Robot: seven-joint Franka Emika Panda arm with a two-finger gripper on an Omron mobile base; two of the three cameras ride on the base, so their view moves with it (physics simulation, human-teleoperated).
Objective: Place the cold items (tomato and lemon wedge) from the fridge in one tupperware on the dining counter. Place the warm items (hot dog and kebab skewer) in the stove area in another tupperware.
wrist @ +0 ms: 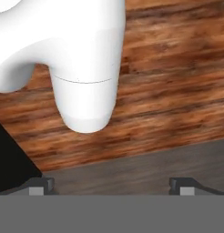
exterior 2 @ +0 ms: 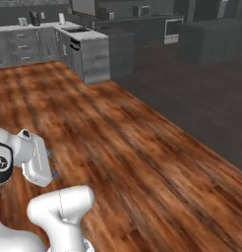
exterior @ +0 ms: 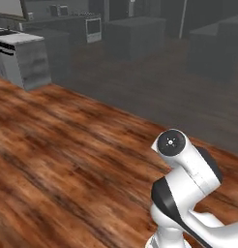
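Stove area (exterior: 93, 28) is far off at the back of the room, a small pale range front with a dark window between grey units, also seen from the right base view (exterior 2: 172, 30), too small for detail. Fingers (wrist: 42, 184) are released: both dark tips stand wide apart at the bottom of the hand view with nothing between them and nothing touching them. Straight past the tips is a band of grey floor (wrist: 145, 164), then wood floor (wrist: 177, 82) with red-brown planks. A black wedge sits at the lower left of the hand view; can't tell what it is. Arm (exterior: 188, 193) is folded low over the wood floor (exterior: 67, 160), elbow joint up, well apart from any furniture. Wood floor runs diagonally and meets the grey floor (exterior: 164, 92) on the far side. Cabinet block (exterior: 24, 60) stands on the left edge of the wood, grey sides, pale veined top, dark panel on its near face; same block in the right base view (exterior 2: 93, 54). Cabinets (exterior 2: 19, 47) with drawer fronts line the back wall beside it, a few small items on their top, too blurred to name. Dark blocks (exterior: 133, 36) stand out on the grey floor, near the stove area, dim and hazy.
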